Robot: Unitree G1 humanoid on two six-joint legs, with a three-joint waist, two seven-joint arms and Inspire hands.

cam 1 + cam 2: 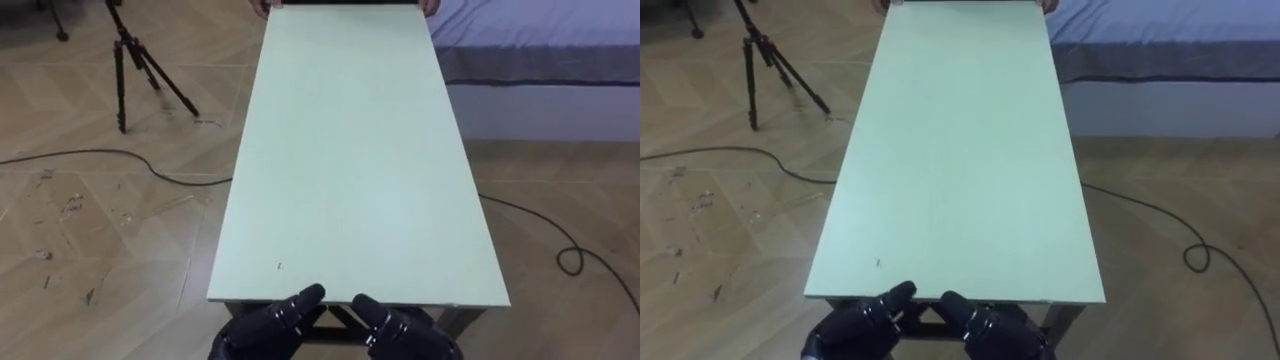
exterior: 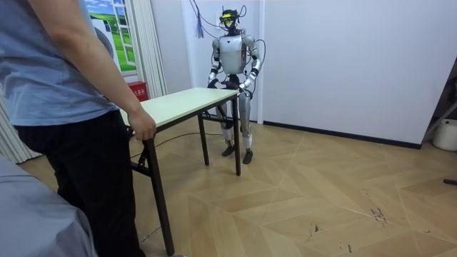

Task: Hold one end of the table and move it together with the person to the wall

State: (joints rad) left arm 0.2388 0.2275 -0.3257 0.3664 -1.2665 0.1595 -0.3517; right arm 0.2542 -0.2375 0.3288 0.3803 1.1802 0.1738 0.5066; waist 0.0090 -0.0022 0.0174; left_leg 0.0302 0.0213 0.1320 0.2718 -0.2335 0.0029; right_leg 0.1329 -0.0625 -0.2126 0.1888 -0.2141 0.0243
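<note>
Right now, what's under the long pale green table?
Dark metal legs and wooden floor. The robot's left hand and right hand sit at the near edge; the pale green tabletop hides the rest.

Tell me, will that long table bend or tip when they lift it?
Probably stiff: the table top looks flat and hard. It seems light, with thin legs. Long and narrow, it might tilt if the person's hand lifts unevenly.

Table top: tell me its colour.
The table top is plain pale green, clearest in the left eye view.
</note>
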